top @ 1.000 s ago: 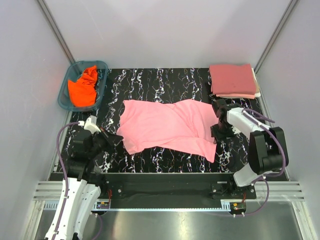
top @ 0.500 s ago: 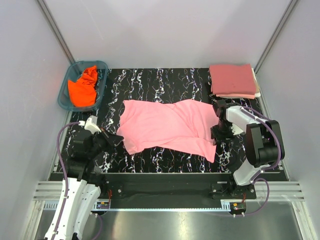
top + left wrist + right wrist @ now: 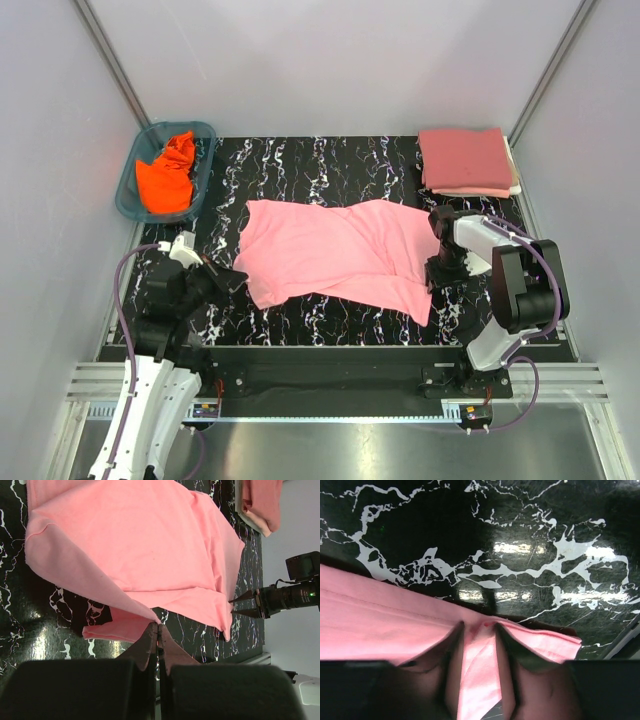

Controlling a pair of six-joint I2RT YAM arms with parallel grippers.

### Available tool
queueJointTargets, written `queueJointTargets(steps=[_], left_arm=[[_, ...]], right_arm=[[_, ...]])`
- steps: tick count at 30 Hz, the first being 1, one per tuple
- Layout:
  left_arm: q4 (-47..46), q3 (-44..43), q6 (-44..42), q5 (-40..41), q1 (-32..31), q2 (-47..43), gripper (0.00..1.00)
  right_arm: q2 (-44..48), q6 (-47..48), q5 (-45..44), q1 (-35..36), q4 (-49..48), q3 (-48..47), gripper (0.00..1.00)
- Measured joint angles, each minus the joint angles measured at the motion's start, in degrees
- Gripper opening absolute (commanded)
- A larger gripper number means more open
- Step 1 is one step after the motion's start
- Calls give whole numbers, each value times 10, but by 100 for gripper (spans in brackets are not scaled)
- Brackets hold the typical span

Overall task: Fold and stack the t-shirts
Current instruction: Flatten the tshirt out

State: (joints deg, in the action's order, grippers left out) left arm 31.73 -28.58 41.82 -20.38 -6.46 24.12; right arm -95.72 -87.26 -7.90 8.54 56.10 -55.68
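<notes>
So the light pink t-shirt [image 3: 335, 255] is lying spread out and a bit rumpled in the middle of the black marble table [image 3: 320, 160], and I'll place everything else off that shirt.

The left gripper [image 3: 238, 277] is at the shirt's near-left corner. In the left wrist view its fingers are pressed right together with the shirt's edge pinched between the tips, and the cloth is pulled up into a little peak there.

The right gripper [image 3: 437, 268] is at the shirt's right edge, close to the near-right corner. In the right wrist view its fingers [image 3: 452, 647] sit either side of a puckered bit of hem with pink cloth filling the narrow gap, so I'd call it still closing on the shirt, not yet clamped.

Beyond the shirt's far-right corner there's a folded stack, with the rose-red t-shirt [image 3: 465, 157] on top and the cream t-shirt [image 3: 514, 172] peeking out underneath.

Off past the shirt's far-left corner, the orange t-shirt [image 3: 168, 175] is crumpled in the teal basket [image 3: 205, 150].
</notes>
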Motion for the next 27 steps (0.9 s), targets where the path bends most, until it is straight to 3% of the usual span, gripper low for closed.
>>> queueJointTargets(steps=[3,7,13,16,25,27], left_arm=[[0,0,0,0,0,0,0],[-1,0,0,2,0,1,0],[21,-57,-4,38,0,35,0],[15,-109,-4,50,0,49,0],[8,-133,-2,54,0,38,0],[9,-132,-2,53,0,30,0]], right_arm=[[1,0,-2,-1,-7,4,11],[17,5,-17,-1,-7,10,0],[83,56,-53,-2,15,-12,0],[109,97,-73,-2,23,-43,12],[156,158,-74,-2,-10,8,18],[170,164,-72,-3,-18,28,25]])
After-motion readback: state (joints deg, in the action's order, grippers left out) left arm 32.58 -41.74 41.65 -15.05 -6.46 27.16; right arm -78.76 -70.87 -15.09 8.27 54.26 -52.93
